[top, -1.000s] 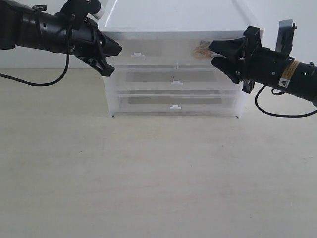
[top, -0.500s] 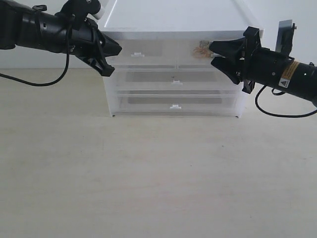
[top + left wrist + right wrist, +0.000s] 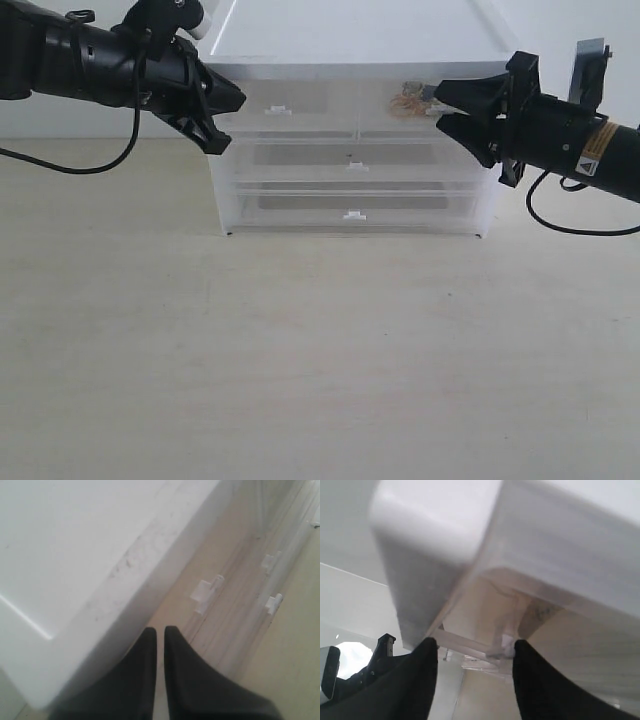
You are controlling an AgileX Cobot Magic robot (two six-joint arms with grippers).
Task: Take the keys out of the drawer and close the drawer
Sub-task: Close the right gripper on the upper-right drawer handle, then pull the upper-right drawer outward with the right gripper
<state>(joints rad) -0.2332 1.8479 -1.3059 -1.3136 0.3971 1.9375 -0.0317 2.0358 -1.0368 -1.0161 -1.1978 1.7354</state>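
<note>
The keys (image 3: 407,97) show as a small gold bunch through the clear front of the upper right drawer (image 3: 415,118) of the white unit (image 3: 488,215). My right gripper (image 3: 438,104) is open in front of that drawer, one finger above and one below its handle level. In the right wrist view the right gripper (image 3: 474,644) has the white tab handle (image 3: 506,649) between its fingers, close to one fingertip (image 3: 521,647). My left gripper (image 3: 240,102) is at the unit's top left corner. In the left wrist view the left gripper (image 3: 160,629) is shut and empty.
The left twin drawer's handle (image 3: 278,110) and the two full-width drawers' handles (image 3: 357,167) (image 3: 352,215) sit on the unit's front. The unit's white top (image 3: 350,40) reaches back to the wall. Bare beige table (image 3: 320,360) spreads in front of the unit.
My right gripper has shifted a little to the right, still open by the upper right drawer. The left arm and the keys have not moved.
</note>
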